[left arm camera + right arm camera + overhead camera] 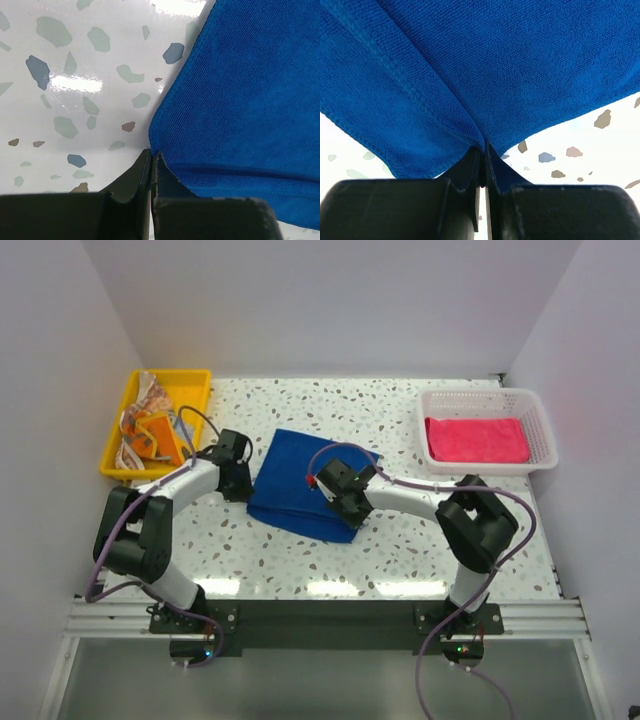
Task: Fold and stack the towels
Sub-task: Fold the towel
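Observation:
The royal blue towel lies folded on the speckled table between my two grippers. My left gripper is shut on its left corner; in the left wrist view the jaws pinch the corner of the blue towel. My right gripper is shut on its near right edge; in the right wrist view the jaws grip a pinched fold of the blue towel. The hot pink towel lies folded in the white mesh basket. The orange towels lie crumpled in the yellow tray.
The yellow tray stands at the back left and the white basket at the back right. White walls close in the table on three sides. A cable loops from the right arm above the blue towel.

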